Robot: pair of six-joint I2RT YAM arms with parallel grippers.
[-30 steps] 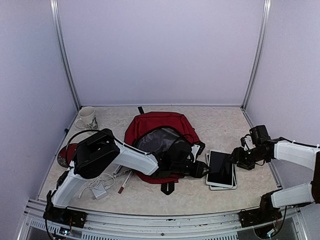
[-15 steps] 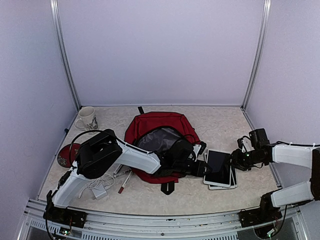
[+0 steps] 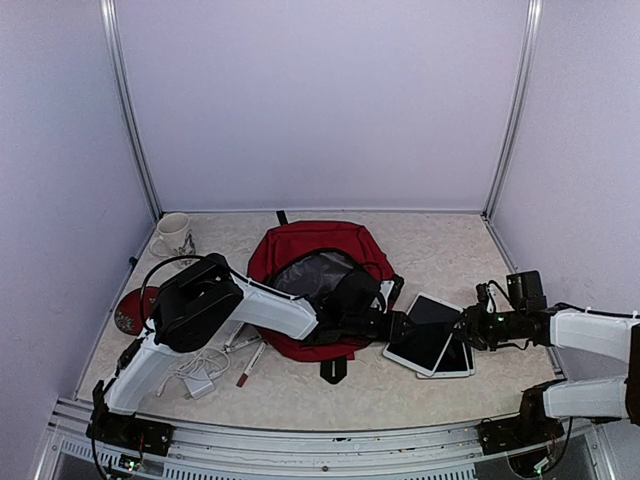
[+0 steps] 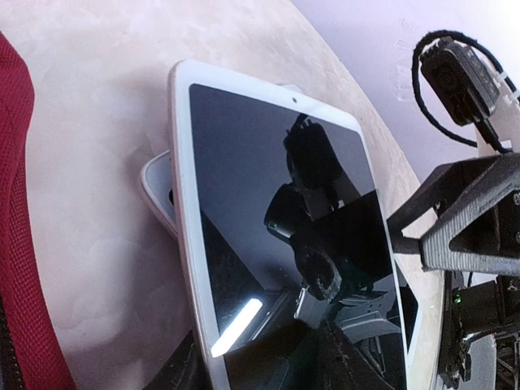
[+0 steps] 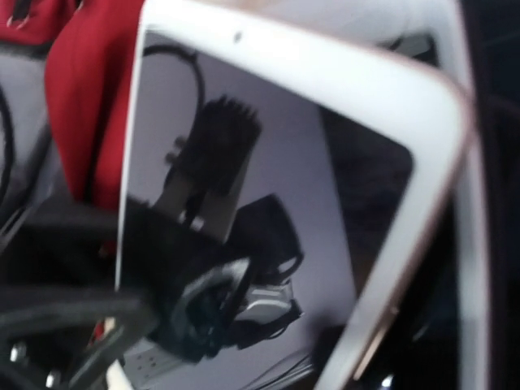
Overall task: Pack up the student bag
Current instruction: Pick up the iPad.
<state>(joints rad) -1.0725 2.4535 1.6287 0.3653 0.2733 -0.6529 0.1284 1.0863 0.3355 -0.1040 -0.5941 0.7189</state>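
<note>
Your student bag (image 3: 300, 245) lies in the middle of the table (image 3: 440, 250). Its mouth is unzipped and gaping, so the grey lining shows and it is ready to take flat items.

Two tablets are stacked just to the right of the bag. The upper tablet (image 3: 425, 335) sits askew across the lower tablet (image 3: 458, 360), with one long edge turned toward the bag. I judge it is being lined up to slide into the opening.

Your left arm stretches low across the front of the bag, forearm nearly level, and the left gripper (image 3: 395, 326) meets the bag-side edge of the upper tablet. Your right arm reaches in from the side away from the bag, wrist level, with the right gripper (image 3: 468, 328) at the opposite edge.

I cannot tell whether either gripper is clamped on the tablet or merely resting against it. The wrist views are too close, and one is blurred.
</note>
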